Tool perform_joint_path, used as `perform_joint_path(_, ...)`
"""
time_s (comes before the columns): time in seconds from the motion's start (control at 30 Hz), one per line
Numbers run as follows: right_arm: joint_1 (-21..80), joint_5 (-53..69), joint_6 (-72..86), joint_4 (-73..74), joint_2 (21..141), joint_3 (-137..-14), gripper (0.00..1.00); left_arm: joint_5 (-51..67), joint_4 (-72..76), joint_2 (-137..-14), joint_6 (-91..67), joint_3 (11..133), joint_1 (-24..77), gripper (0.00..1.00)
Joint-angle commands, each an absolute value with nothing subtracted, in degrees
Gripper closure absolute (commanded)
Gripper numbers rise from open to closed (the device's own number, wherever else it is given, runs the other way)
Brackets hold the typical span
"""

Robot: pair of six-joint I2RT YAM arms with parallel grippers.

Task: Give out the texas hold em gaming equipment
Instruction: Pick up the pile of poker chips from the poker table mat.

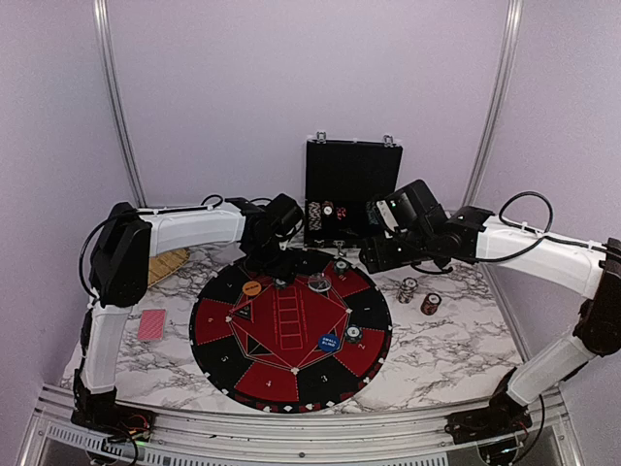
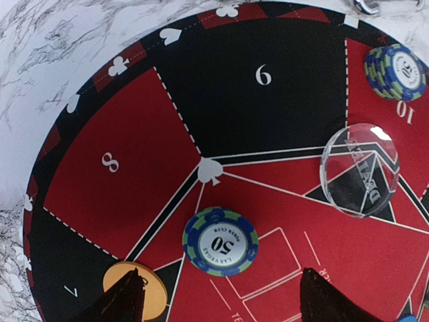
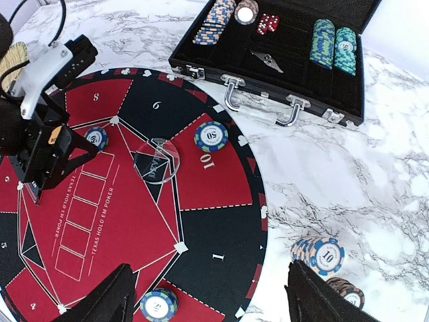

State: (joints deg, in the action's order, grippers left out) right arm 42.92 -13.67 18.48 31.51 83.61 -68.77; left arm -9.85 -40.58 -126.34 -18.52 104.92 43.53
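A blue-green poker chip marked 50 [image 2: 220, 241] lies flat on the round black-and-red mat [image 2: 120, 168]. My left gripper [image 2: 224, 302] hovers over it, open, its fingers wide on either side and touching nothing. An orange disc [image 2: 151, 288] sits by the left finger, and a clear disc [image 2: 360, 169] lies to the right. A stack of 50 chips [image 3: 211, 136] rests on section 10, and another chip [image 3: 159, 305] lies near my right gripper [image 3: 214, 298]. That gripper is open and empty above section 1. In the top view a blue disc [image 1: 328, 342] lies on the mat [image 1: 291, 388].
The open black case [image 3: 281, 47] with racked chips stands behind the mat. Two short chip stacks [image 3: 320, 253] [image 3: 345, 292] stand on the marble right of the mat. A red-backed card [image 1: 152, 324] lies left of it, with a tan ridged object [image 1: 170, 262] behind.
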Motion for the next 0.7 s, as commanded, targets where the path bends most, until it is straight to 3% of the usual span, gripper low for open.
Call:
perform_joint_path(0.0, 43.18, -14.38, 20.95, 29.22, 79.97, -67.53, 0.24, -10.8, -46.45, -131.32, -17.39, 110.93, 43.31, 0.2)
perform_joint_path(0.37, 43.21, -14.94, 21.17, 29.79, 79.36, -66.86, 0.24, -8.72, -48.43, -136.76, -16.09, 114.52, 43.47, 0.26)
perform_joint_path(0.67, 43.22, -15.01, 21.43, 29.9, 79.82, -66.83, 0.25, -7.21, -48.34, -138.7, -15.48, 115.14, 43.25, 0.38)
